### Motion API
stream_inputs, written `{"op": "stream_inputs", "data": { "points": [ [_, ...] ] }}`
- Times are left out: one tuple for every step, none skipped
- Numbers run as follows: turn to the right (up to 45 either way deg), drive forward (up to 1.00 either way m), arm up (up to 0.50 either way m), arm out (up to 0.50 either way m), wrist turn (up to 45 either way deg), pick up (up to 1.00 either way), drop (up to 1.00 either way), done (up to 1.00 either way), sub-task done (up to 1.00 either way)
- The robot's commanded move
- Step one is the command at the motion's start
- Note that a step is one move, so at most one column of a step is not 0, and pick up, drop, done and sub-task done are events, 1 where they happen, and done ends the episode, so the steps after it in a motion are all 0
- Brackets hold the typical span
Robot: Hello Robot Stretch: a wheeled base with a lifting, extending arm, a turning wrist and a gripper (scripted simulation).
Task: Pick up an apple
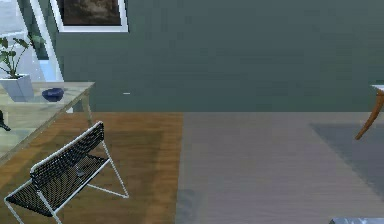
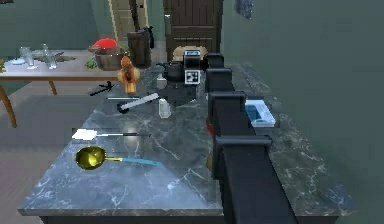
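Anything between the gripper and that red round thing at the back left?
Likely yes: a brown figure stands on the dark marble counter between the gripper and the red round thing. Whether that is an apple, I cannot tell.

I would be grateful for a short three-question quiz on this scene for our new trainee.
1. True or false: in the forward view a potted plant stands on the table, with a dark bowl beside it.
2. Which lies nearest the near edge of the marble counter in the arm side view? A. golden ladle B. white spatula C. brown figure
3. Fill in: the gripper shows against dark things standing on the counter, so whether it holds anything ___.
Key: 1 true; 2 A; 3 cannot be told.
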Motion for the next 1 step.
{"op": "stream_inputs", "data": {
  "points": [
    [0.0,0.00,0.00,0.00,45.0,0.00,0.00,0.00,0.00]
  ]
}}
